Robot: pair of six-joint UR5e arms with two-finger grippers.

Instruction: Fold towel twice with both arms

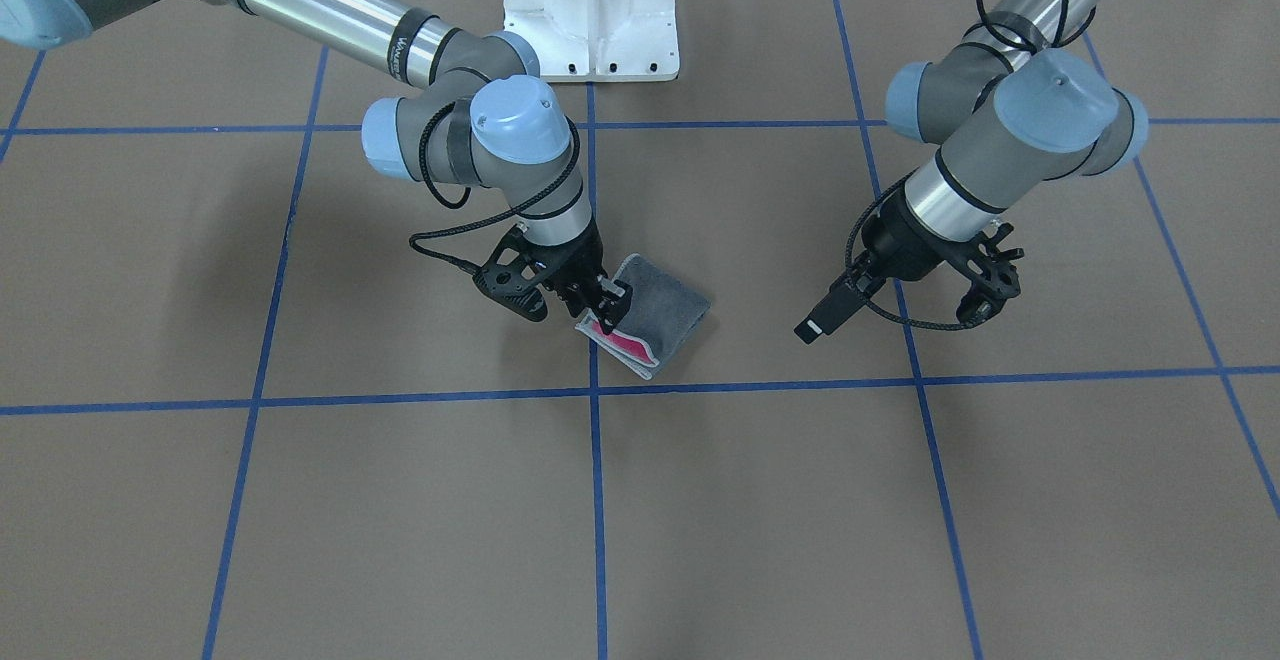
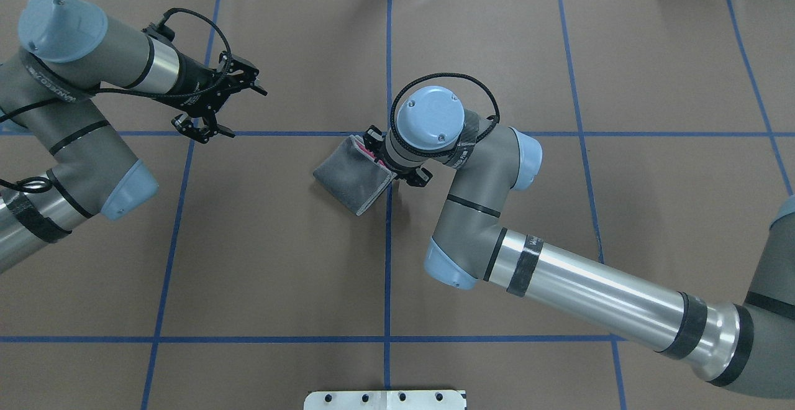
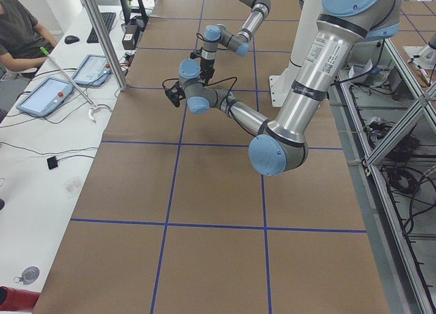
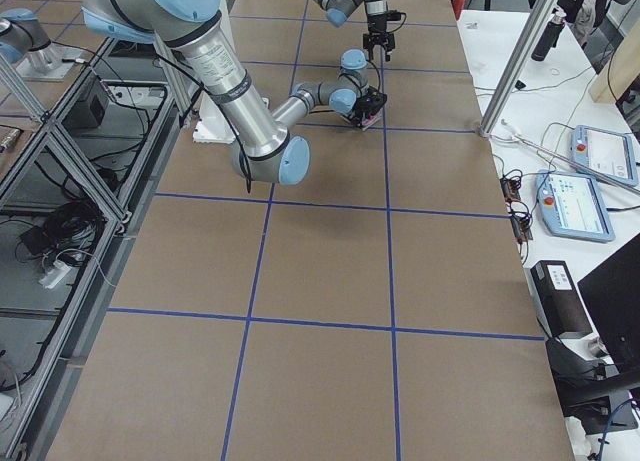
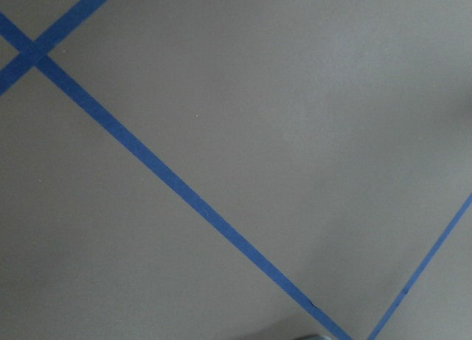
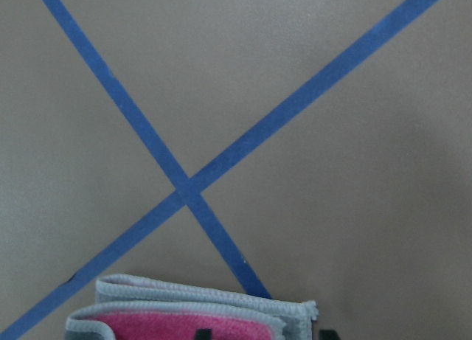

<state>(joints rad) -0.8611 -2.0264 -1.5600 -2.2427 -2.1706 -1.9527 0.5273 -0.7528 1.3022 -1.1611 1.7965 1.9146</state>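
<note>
The towel [image 1: 665,305] lies folded small near the table's middle, dark grey face up, just beside a crossing of blue tape lines. It also shows in the overhead view [image 2: 351,174]. Its layered edge with pink inside shows in the right wrist view [image 6: 184,318]. My right gripper [image 1: 605,308] stands low over that edge with its fingers around the top layers, which are raised slightly to show pink. My left gripper [image 2: 245,112] is open and empty, above bare table well off to the towel's side. It also shows in the front view [image 1: 995,285].
The white pedestal base [image 1: 590,20] stands at the robot's side of the table. Blue tape lines [image 2: 388,242] grid the brown surface. A side bench with tablets [image 3: 48,96] and a seated person runs along the far edge.
</note>
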